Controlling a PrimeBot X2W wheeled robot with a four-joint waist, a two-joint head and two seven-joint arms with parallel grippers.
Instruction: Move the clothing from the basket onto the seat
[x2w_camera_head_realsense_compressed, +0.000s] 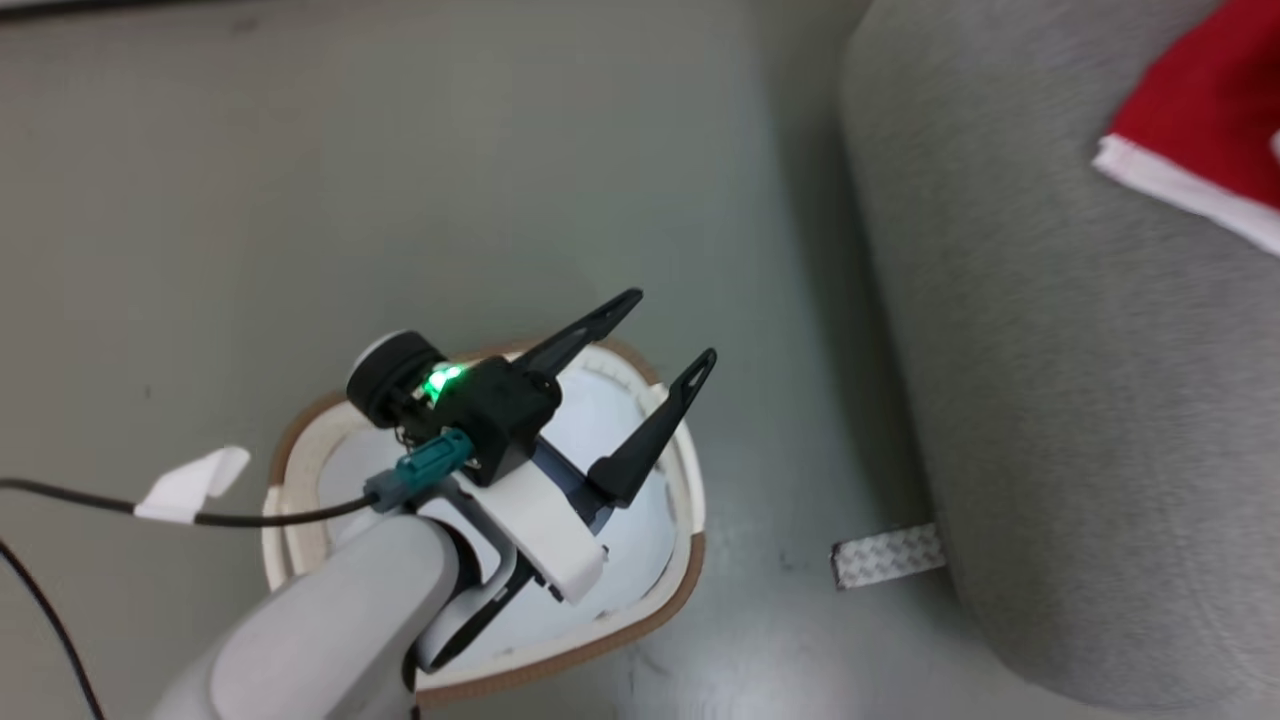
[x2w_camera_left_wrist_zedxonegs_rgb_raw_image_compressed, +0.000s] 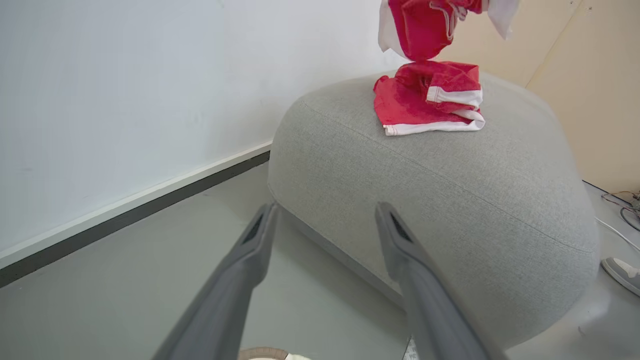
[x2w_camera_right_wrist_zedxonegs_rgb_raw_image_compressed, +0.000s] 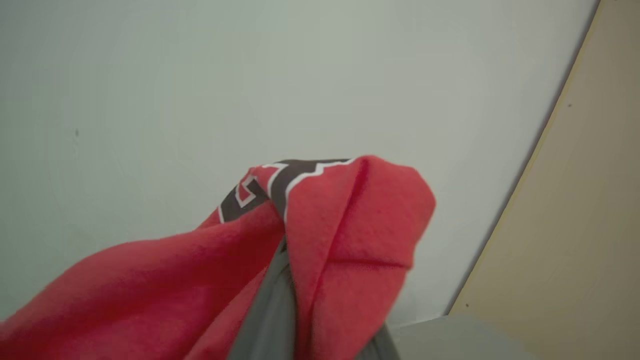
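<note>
**1. FAULT CONDITIONS (my assessment)**

1.1 Seat. The large grey woven-fabric sofa with rounded padded edges (x2w_camera_left_wrist_zedxonegs_rgb_raw_image_compressed: 450, 210) falls away on every side. A garment let go off-centre could slide down to the floor (x2w_camera_head_realsense_compressed: 400, 200).

1.2 Basket. The roundish white perforated plastic laundry basket with a brown rim band (x2w_camera_head_realsense_compressed: 610, 635) stands on the floor beside the seat, not touching it. It sits directly under my left gripper (x2w_camera_head_realsense_compressed: 672, 325). That gripper hovers with its jaws spread wide and nothing between them. A careless descent could strike the rim and tip the basket. The inner wall I can see is bare. My forearm (x2w_camera_head_realsense_compressed: 330, 620) hides the rest, so I cannot confirm the basket is empty.

1.3 Clothing. One soft red-and-white sports garment, the first garment (x2w_camera_left_wrist_zedxonegs_rgb_raw_image_compressed: 430, 100), lies folded on top of the seat. The second garment (x2w_camera_left_wrist_zedxonegs_rgb_raw_image_compressed: 425, 25) hangs directly above it. By my reading it is pinched in my right gripper (x2w_camera_right_wrist_zedxonegs_rgb_raw_image_compressed: 279, 285), whose jaws are nearly closed. Red cloth with dark-outlined lettering drapes over the fingers, so it may cling on release and drag off the seat. Dropped onto the first garment, it could shift the pile.

**2. COUNT**

- Seats: one.
- Baskets: one.
- Garments: two, one placed and one held.
- Grippers: two, one empty and one loaded.
</note>
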